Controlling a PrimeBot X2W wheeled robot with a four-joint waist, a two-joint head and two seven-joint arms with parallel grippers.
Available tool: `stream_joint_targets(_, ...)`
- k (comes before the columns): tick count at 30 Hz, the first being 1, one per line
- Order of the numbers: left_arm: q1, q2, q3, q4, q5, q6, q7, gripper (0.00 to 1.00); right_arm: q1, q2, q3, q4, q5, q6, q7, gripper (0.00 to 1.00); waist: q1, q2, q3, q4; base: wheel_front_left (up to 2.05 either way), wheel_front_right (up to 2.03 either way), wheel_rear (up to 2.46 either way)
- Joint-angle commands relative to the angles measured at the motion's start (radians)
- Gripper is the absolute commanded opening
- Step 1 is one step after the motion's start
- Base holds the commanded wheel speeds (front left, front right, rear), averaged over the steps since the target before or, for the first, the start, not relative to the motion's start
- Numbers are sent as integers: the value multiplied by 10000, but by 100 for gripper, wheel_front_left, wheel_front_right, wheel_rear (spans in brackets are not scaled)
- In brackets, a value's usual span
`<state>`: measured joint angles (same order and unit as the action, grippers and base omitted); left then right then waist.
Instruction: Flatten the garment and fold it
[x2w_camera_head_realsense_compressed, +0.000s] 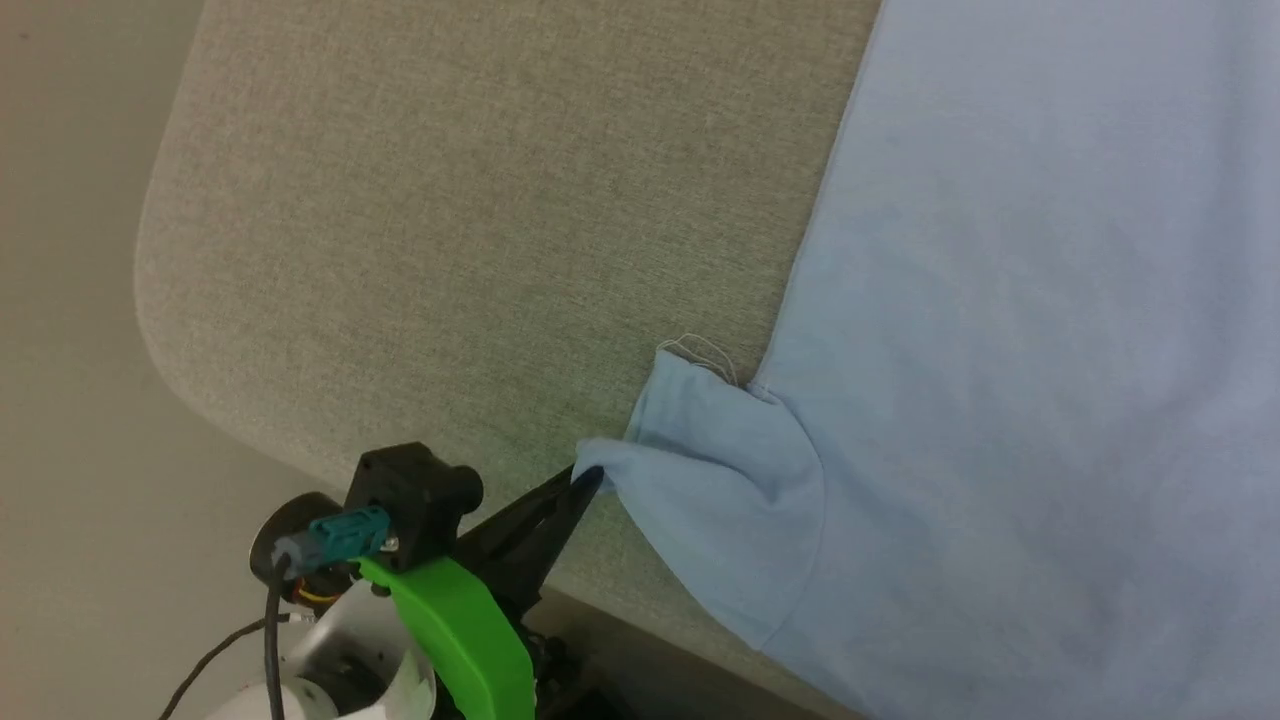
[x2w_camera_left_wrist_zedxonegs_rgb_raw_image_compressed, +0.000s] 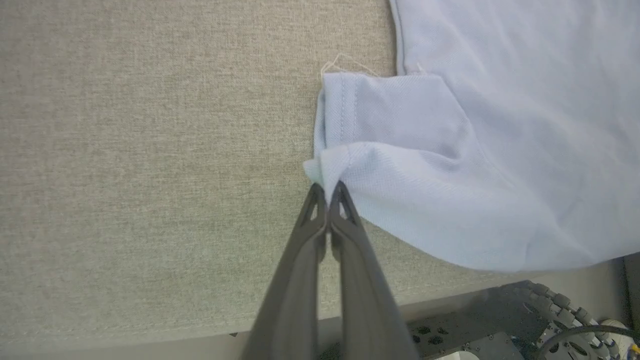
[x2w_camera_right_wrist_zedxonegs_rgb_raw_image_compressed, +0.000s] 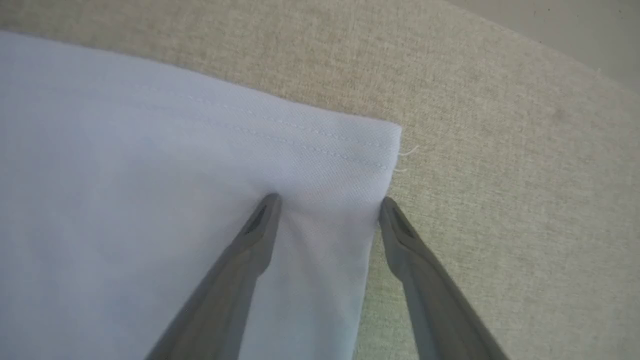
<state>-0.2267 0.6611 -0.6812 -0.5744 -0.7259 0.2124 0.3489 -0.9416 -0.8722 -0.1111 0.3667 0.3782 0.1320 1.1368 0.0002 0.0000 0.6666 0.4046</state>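
Now left tool (x2w_camera_head_realsense_compressed: 590, 478) pinches the sleeve (x2w_camera_head_realsense_compressed: 720, 470) edge — shirt (x2w_camera_head_realsense_compressed: 1000, 300) body lies toward two o'clock, so pull toward eight; right tool (x2w_camera_right_wrist_zedxonegs_rgb_raw_image_compressed: 330, 202) straddles a corner (x2w_camera_right_wrist_zedxonegs_rgb_raw_image_compressed: 370, 145), released.

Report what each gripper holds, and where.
Left gripper pinches the garment by the folded sleeve edge. Right gripper is open over a hem corner, holding nothing.

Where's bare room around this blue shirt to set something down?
Biggest free patch: grey surface between its rounded corner and the garment's side edge. More beyond the hem corner by the open right gripper. Crowded: the sleeve the left gripper pinches.
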Motion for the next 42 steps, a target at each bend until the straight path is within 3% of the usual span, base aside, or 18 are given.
stream_joint_targets(1, -98, -9, -6, 61, 93, -10, -56, 0, 181, 132, 24, 181, -122, -13, 160, 100, -2, 0, 179, 134, 0, 0, 0)
stream_joint_targets(3, -114, -7, -8, 106, 121, -17, -81, 0, 379, 196, 8, 200, -202, -13, 299, 100, -2, 0, 209, 107, 0, 0, 0)
stream_joint_targets(4, -122, -15, 0, 121, 118, -12, -92, 0, 481, 234, -9, 169, -207, -13, 334, 41, -2, 0, 218, 90, 0, 0, 0)
stream_joint_targets(5, -140, -7, 40, 176, 113, 14, -108, 0, 708, 285, -92, 56, -210, -13, 326, 0, -2, 0, 227, 27, 0, 0, 0)
stream_joint_targets(16, -223, 26, 72, 653, 116, 125, 11, 0, 1600, 428, -17, 65, 56, -13, -457, 0, -2, 0, -889, -739, 0, 0, 0)
stream_joint_targets(30, 253, -109, 182, 1954, -485, 502, 171, 0, 5009, 600, 796, -725, 1900, -13, -1673, 0, -2, 0, -3715, -2512, 0, 0, 0)
stream_joint_targets(37, 729, -55, 309, 2362, -781, 709, 86, 0, 7401, 914, 89, -1941, 2525, -13, -1740, 0, -2, 0, -4585, -3061, 0, 0, 0)
stream_joint_targets(42, 979, -59, 287, 2589, -858, 781, 12, 0, 9316, 1336, -607, -2733, 2211, -13, -1524, 0, -2, 0, -4955, -3281, 0, 0, 0)
